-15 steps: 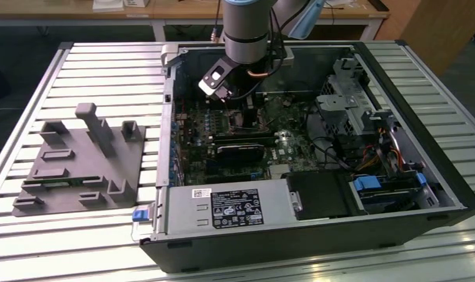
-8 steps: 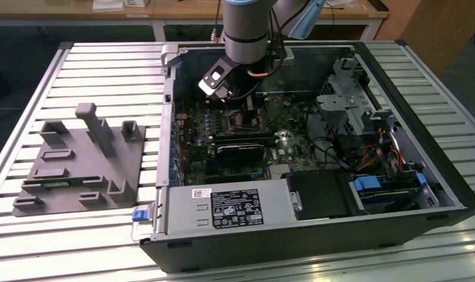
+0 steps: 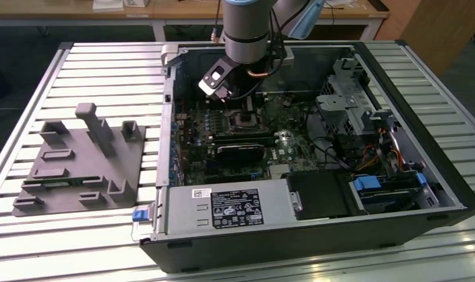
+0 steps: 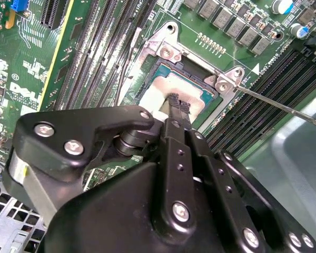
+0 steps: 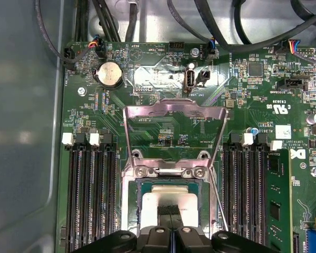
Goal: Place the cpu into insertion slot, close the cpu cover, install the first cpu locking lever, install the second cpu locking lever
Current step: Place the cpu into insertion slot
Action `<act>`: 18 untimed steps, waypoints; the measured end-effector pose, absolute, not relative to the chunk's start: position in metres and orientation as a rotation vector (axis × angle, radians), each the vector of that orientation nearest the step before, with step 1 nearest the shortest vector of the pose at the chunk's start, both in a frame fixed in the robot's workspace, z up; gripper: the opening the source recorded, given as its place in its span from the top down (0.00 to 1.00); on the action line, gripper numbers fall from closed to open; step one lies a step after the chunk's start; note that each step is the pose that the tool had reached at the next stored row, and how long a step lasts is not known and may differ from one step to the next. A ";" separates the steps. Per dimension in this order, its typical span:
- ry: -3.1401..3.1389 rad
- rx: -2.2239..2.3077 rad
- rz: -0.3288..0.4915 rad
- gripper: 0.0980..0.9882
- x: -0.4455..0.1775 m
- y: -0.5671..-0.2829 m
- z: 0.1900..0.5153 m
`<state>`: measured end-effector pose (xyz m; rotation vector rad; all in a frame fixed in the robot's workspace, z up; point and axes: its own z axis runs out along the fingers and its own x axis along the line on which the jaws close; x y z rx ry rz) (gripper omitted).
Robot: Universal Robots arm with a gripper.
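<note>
Directly under the gripper [image 5: 171,210] tips, the cpu [image 5: 168,197] sits flat in the insertion slot [image 5: 129,211]. Jaws are pinched together, gripping nothing, touching its top. Just beyond them the cpu cover [image 5: 174,109] stands hinged up. Around it is the green board [image 5: 158,79] with white silkscreen lettering, inside an open computer case [image 3: 316,244].

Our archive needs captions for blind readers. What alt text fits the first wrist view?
The robot's closed hand touches a silver chip seated in the square socket of a green circuit board. The socket's metal cover stands flipped open.
</note>
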<state>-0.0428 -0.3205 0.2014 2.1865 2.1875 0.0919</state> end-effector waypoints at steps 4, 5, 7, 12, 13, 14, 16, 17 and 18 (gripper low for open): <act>2.187 2.187 0.092 0.99 -0.043 -0.320 0.201; 2.187 2.187 0.092 0.99 -0.043 -0.320 0.201; 2.187 2.187 0.092 0.99 -0.043 -0.320 0.201; 2.186 2.187 0.091 0.99 -0.043 -0.321 0.200; 2.186 2.188 0.092 0.99 -0.043 -0.320 0.199; 2.186 2.188 0.092 0.99 -0.043 -0.321 0.199; 2.186 2.187 0.091 0.99 -0.043 -0.321 0.199; 2.186 2.188 0.091 0.99 -0.043 -0.321 0.199; 2.186 2.187 0.091 0.99 -0.043 -0.321 0.199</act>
